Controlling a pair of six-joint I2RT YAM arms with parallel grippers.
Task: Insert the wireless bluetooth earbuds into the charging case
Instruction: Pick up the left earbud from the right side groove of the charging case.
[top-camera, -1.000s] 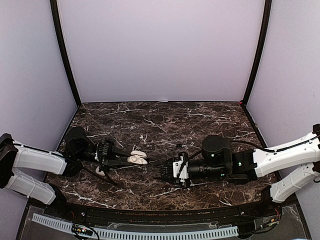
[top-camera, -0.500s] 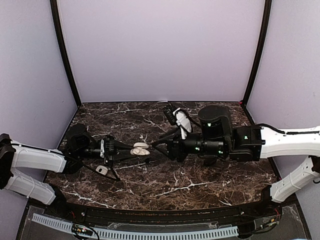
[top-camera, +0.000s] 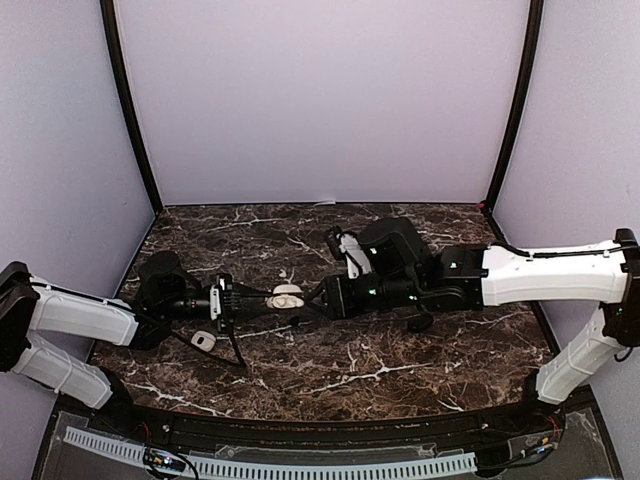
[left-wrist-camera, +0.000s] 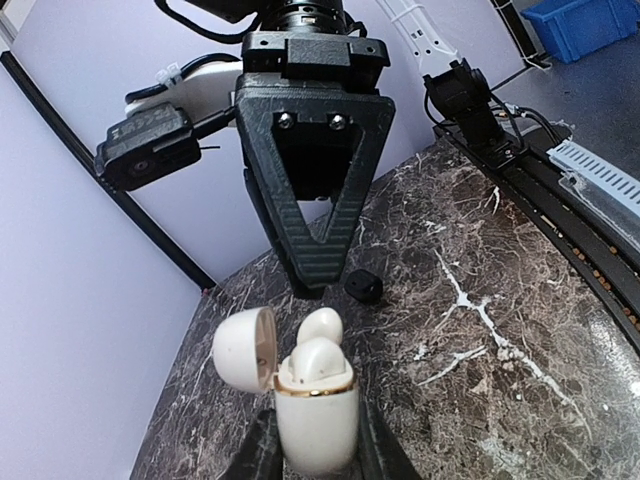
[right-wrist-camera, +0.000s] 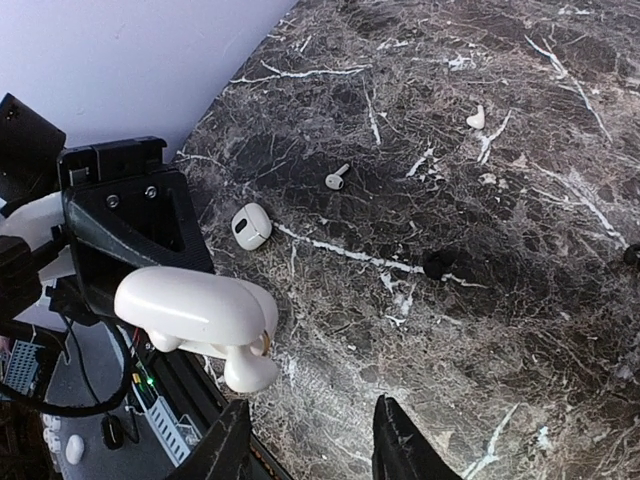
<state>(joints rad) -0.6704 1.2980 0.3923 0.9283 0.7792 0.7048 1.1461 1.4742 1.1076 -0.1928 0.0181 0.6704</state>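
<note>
My left gripper (top-camera: 262, 299) is shut on a white charging case (top-camera: 285, 297) and holds it well above the table. In the left wrist view the case (left-wrist-camera: 316, 420) stands upright between my fingers with its lid (left-wrist-camera: 245, 347) swung open to the left. Two white earbuds (left-wrist-camera: 318, 358) sit in its top. My right gripper (top-camera: 314, 298) faces the case from the right, open and empty, its tips just short of it. The right wrist view shows the case (right-wrist-camera: 190, 310) left of my open right gripper (right-wrist-camera: 315, 405).
On the marble table (right-wrist-camera: 520, 330) lie a small white closed case (right-wrist-camera: 251, 226), a white stemmed earbud (right-wrist-camera: 336, 178), another white bud (right-wrist-camera: 477, 118) and a black earbud (right-wrist-camera: 437, 264). A black earbud (left-wrist-camera: 363, 288) lies just in front of the held case. Walls enclose three sides.
My right arm moved a little back to directly face the case. My left gripper carried the case a little right and back.
</note>
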